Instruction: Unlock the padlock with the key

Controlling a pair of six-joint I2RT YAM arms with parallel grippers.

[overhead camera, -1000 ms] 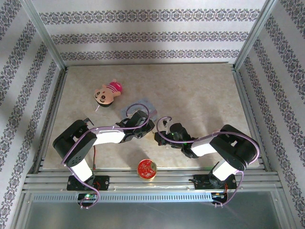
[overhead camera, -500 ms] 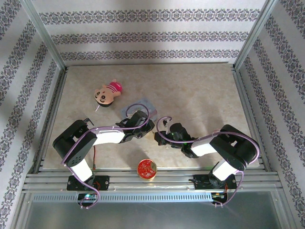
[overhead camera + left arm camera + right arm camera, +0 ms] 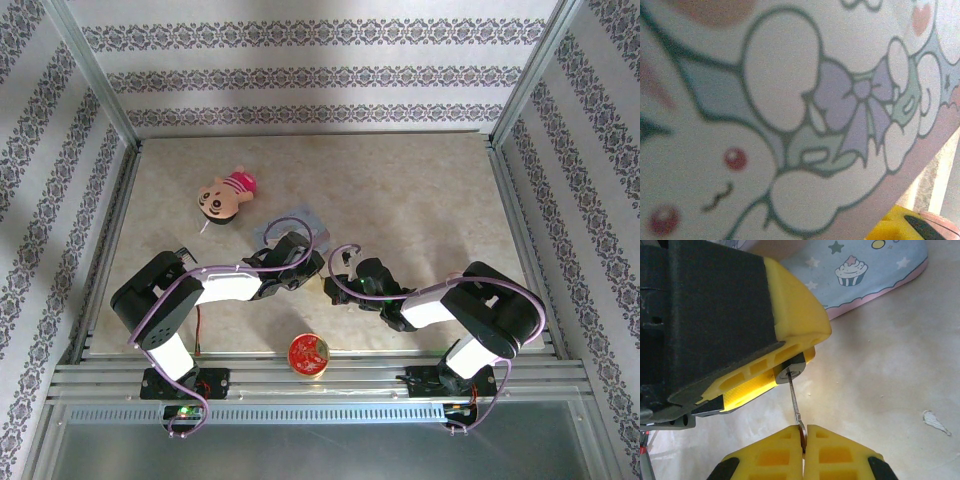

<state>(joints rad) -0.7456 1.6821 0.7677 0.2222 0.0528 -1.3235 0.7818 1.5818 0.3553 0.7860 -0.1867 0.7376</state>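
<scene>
Twisting now risks bending the key [image 3: 794,401]; your right gripper [image 3: 803,439] pinches its head thinly; your left gripper [image 3: 802,356] clamps the padlock [image 3: 790,373] at 12 o'clock; misalignment would jam it.

Cartoon doll [image 3: 226,195] lying far-left on table [image 3: 420,190]; pale blue tin [image 3: 303,220] mid-table w/ bunny print; round red disc [image 3: 309,354] at near edge.

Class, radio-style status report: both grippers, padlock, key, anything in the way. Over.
Left gripper shut on padlock. Right gripper shut on key, tip at the padlock face. Pale blue tin close behind, not between them.
</scene>
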